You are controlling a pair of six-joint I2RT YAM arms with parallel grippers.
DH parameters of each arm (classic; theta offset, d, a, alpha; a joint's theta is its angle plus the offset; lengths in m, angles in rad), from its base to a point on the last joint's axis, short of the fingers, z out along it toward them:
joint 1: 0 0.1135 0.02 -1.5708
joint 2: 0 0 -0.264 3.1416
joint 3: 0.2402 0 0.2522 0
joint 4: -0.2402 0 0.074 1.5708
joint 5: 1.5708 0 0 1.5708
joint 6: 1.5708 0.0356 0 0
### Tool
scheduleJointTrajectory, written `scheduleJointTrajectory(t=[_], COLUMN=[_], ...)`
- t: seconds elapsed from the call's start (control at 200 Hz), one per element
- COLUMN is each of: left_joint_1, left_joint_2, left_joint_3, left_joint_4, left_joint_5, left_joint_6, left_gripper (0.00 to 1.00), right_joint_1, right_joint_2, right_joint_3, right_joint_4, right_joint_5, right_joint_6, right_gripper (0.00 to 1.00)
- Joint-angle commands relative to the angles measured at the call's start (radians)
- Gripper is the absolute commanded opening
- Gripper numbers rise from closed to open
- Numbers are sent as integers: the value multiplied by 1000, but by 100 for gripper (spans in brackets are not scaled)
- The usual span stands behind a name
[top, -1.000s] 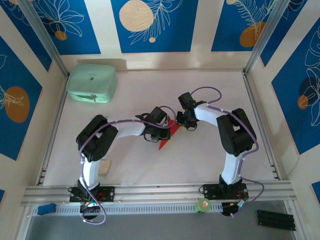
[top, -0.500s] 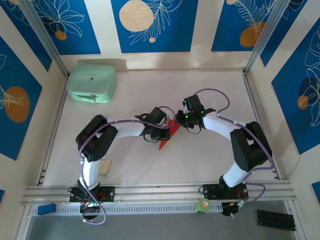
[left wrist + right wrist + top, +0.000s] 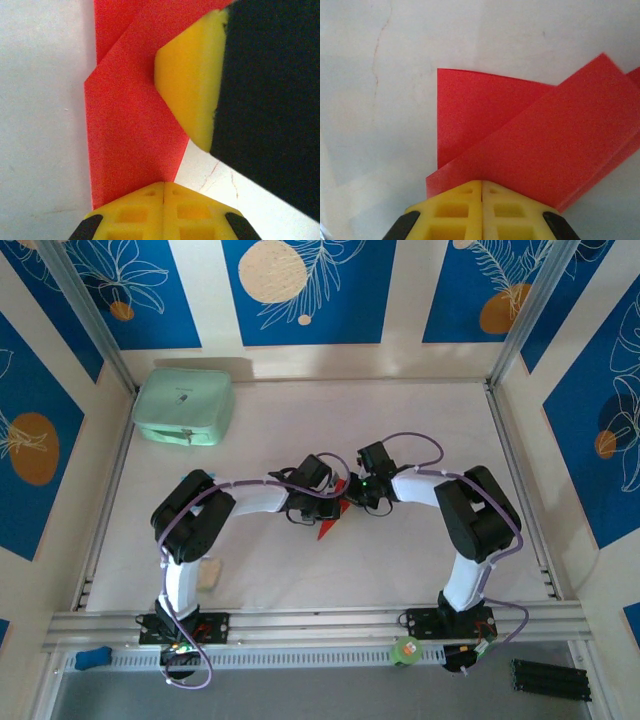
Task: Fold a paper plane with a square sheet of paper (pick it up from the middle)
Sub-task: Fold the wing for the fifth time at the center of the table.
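Note:
The paper plane lies mid-table as a narrow, bright red folded dart, its sharp tip pointing toward the near edge. Its layered folds show in the left wrist view and the right wrist view. My left gripper is shut, fingertips lying on the paper's near end. My right gripper is shut too, pads resting on the top flap's edge. The right gripper's yellow finger shows in the left wrist view, pressed on the paper opposite my left one. Both grippers meet tip to tip over the wide end.
A mint-green case sits at the far left corner. A small pale packet lies beside the left arm's base. A green roll, a blue object and black parts rest off the near rail. Frame posts bound the table.
The right arm has swung its elbow around and its gripper has shifted left onto the paper, closer to the left gripper. The left arm and the paper have stayed put.

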Motion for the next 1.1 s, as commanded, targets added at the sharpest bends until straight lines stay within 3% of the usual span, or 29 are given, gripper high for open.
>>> scheduleJointTrajectory(t=[0.0,0.435,0.64,0.815,0.91,1.095], left_joint_1=[4,4,4,4,10,68], left_joint_2=[36,26,22,-14,-62,-205], left_joint_3=[-66,-116,-108,-33,28,37], left_joint_4=[-112,-81,-81,-88,-91,-63], left_joint_5=[-44,-36,-32,11,45,47], left_joint_6=[-4,-37,-33,-9,-3,-29], left_gripper=[0,0,0,1,7,32], right_joint_1=[-44,-287,-294,-295,-284,-222], right_joint_2=[5,-12,-39,-177,-257,-337], right_joint_3=[-43,-93,-79,-82,-82,-40], right_joint_4=[54,144,115,48,-15,-196], right_joint_5=[9,-43,-16,25,43,104], right_joint_6=[1,-70,-71,-87,-97,-89], right_gripper=[6,6,6,8,11,26])
